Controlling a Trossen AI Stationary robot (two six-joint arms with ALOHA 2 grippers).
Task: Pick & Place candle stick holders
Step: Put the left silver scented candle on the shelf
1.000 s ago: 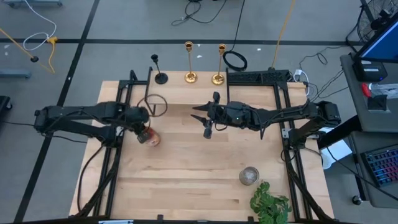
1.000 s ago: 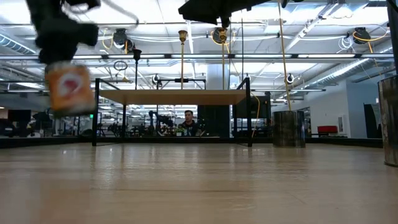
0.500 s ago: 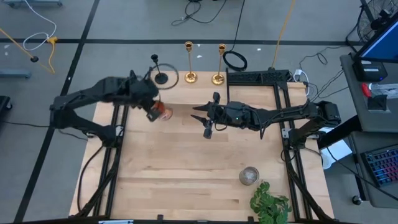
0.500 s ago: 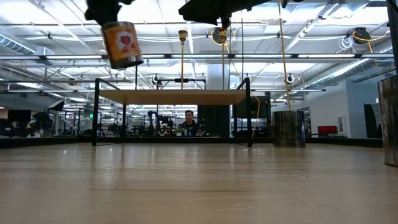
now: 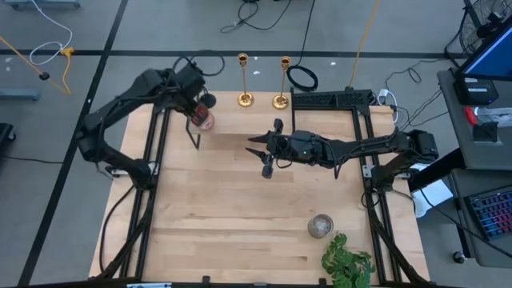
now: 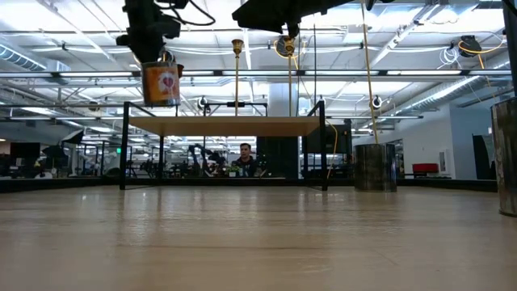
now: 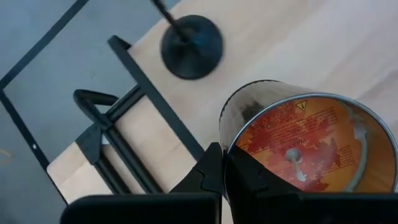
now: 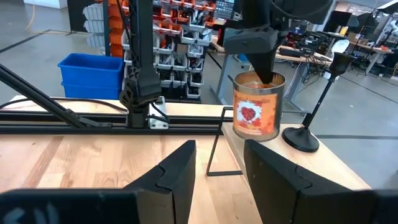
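My left gripper (image 5: 198, 110) is shut on a glass jar with red-orange fill (image 5: 205, 121) and holds it in the air at the table's far left; the jar also shows in the low view (image 6: 161, 83). The black candlestick stands on its round base (image 7: 191, 45) just beyond the jar, partly hidden under the arm in the high view (image 5: 208, 100). Two gold candlesticks (image 5: 245, 99) (image 5: 280, 102) stand upright on their bases at the far edge. My right gripper (image 5: 266, 156) is open and empty above the table's middle. My left gripper holds the jar by its rim (image 7: 225, 140), one finger inside the jar (image 7: 245, 180) and one outside (image 7: 208, 174). The fingers come from above, pointing down (image 8: 261, 62). The jar hangs roughly upright below them, lifted clear of the table.
A glass jar with grey fill (image 5: 320, 226) and a green plant (image 5: 348, 262) stand at the near right. A thin black wire stand (image 8: 217, 149) sits by the held jar. Black frame rails run along both table sides (image 5: 152, 152) (image 5: 364, 152).
My left gripper has carried the jar up and toward the table's far edge, a little to the right, until it is close to the black candlestick. The jar has stayed lifted clear and in the same hold.
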